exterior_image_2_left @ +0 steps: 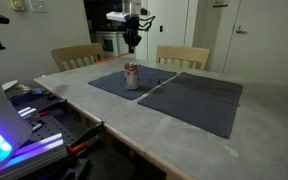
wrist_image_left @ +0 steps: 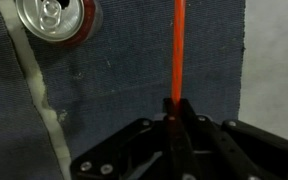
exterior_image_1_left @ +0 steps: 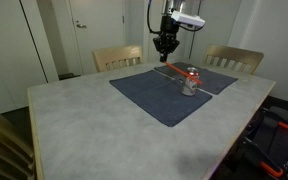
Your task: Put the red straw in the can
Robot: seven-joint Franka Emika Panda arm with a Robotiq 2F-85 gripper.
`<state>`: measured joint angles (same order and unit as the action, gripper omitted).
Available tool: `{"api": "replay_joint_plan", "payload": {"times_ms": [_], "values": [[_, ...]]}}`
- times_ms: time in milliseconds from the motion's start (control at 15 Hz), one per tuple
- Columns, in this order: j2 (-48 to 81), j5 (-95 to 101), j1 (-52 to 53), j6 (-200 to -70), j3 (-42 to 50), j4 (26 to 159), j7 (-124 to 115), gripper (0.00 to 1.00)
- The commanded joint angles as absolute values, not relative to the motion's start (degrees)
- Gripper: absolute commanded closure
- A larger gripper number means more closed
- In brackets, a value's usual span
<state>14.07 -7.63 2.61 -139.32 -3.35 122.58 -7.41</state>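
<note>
Wrist view shows the can (wrist_image_left: 52, 20) from above in the upper corner, upright on a dark blue mat (wrist_image_left: 124, 90), its shiny top and drinking hole facing the camera. The hole looks dark and what is inside cannot be made out. The red straw (wrist_image_left: 178, 50) is outside the can and apart from it. It runs as a straight line from the top edge of the picture down over the mat to the hand (wrist_image_left: 174, 105). The hand's two fingers are drawn together on the straw's near end, gripping it. A pale strip of tabletop (wrist_image_left: 36, 90) shows just beside the can, at the mat's edge.

In both exterior views the can (exterior_image_1_left: 189, 80) (exterior_image_2_left: 132, 77) stands on the mat (exterior_image_1_left: 149, 95), near the seam with a second mat (exterior_image_2_left: 199, 100). The arm reaches down from above with the hand (exterior_image_1_left: 164, 47) (exterior_image_2_left: 131, 42) pointing downward, raised clear of the tabletop (exterior_image_1_left: 84, 130) and higher than the can's top. Two wooden chairs (exterior_image_1_left: 117, 57) (exterior_image_1_left: 234, 58) stand at the far side
</note>
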Motion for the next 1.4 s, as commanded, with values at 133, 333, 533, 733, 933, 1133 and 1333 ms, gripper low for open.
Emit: {"api": "replay_joint_plan", "payload": {"times_ms": [133,333,533,733,933,1133,1333], "values": [[8.2,-7.8,2.6,-139.5,-2.3,124.8,-10.9,0.98],[4.6,-6.4,2.7,-142.8,-1.6,127.6,-13.3,0.98],[0.5,-4.3,2.6,-145.6,-1.2,131.3,-14.8,0.98],[-4.9,-1.5,2.1,-148.1,-1.2,136.2,-14.6,0.98],[-9.9,0.6,1.6,-149.3,-1.5,139.9,-13.2,0.98],[-14.6,3.5,1.3,-152.8,-2.6,143.8,-14.5,0.98],[-17.7,5.3,0.3,-158.8,-4.7,148.0,-18.0,0.98]]}}
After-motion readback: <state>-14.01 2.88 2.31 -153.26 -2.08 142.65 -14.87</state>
